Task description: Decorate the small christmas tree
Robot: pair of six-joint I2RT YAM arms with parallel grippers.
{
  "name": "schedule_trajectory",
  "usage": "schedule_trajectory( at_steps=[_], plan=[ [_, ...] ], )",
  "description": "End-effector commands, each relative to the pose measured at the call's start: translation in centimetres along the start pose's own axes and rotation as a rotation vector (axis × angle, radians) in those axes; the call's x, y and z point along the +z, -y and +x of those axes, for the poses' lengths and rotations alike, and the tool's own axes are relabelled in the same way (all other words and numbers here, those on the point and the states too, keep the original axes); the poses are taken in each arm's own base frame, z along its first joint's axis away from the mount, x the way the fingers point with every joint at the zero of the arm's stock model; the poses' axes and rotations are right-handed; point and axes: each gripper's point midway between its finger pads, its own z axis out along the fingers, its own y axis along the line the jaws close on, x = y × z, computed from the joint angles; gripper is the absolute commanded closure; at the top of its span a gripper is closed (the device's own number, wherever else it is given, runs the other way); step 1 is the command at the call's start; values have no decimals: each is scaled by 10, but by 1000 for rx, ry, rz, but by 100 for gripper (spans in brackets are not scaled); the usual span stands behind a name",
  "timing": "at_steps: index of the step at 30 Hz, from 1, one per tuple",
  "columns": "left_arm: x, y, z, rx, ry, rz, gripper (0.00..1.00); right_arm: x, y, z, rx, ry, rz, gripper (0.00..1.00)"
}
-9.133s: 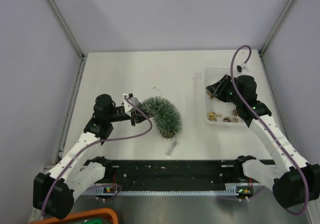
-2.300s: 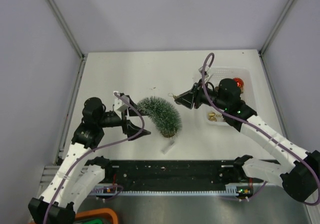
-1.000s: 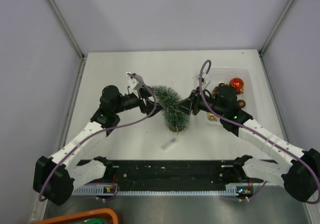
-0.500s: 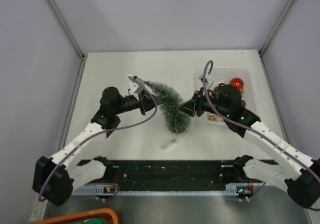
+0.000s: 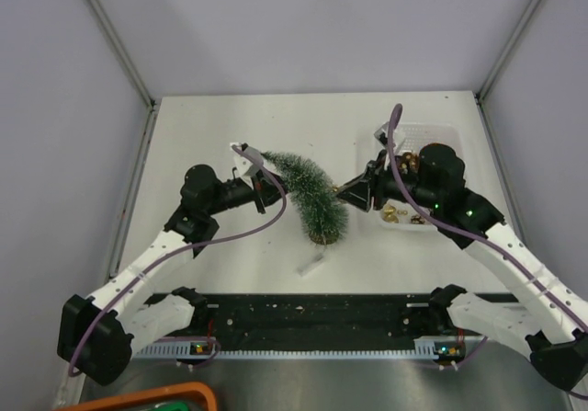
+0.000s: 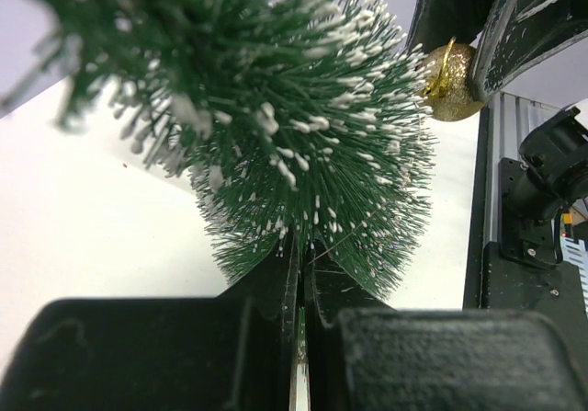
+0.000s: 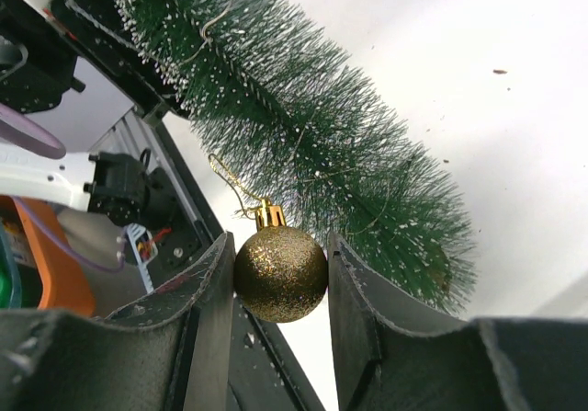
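Note:
The small christmas tree (image 5: 308,195) leans from its disc base up towards the left, its green bristles tipped with white. My left gripper (image 5: 267,185) is shut on the tree's thin upper part; in the left wrist view its jaws (image 6: 300,262) meet with bristles of the tree (image 6: 303,154) just beyond them. My right gripper (image 5: 345,193) is shut on a gold glitter bauble (image 7: 280,275) with a gold cap and a thin loop. It holds the bauble right beside the tree (image 7: 303,126). The same gold bauble (image 6: 447,80) shows at the upper right of the left wrist view.
A clear plastic tray (image 5: 378,218) with several small baubles stands at the right, under my right arm. A small white scrap (image 5: 312,264) lies in front of the tree. A black rail (image 5: 312,314) runs along the near edge, and an orange bin (image 5: 175,397) sits at the bottom left.
My left gripper has shut on the tree's upper part, and the curved tree still leans towards the left. My right gripper has moved left towards the tree with the gold bauble.

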Motion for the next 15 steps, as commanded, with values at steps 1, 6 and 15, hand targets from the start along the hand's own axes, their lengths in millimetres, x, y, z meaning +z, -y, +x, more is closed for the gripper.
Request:
schedule_trajectory(
  at_steps=[1,6,15],
  plan=[
    [-4,4,-2,32,7,13,100,-1,-15,-10,-58,-29,-78,82],
    [-3,8,-2,39,6,33,100,6,-11,-10,-67,-50,-72,82],
    [-6,17,-1,70,5,85,100,27,8,-20,-83,-80,-7,82]
  ],
)
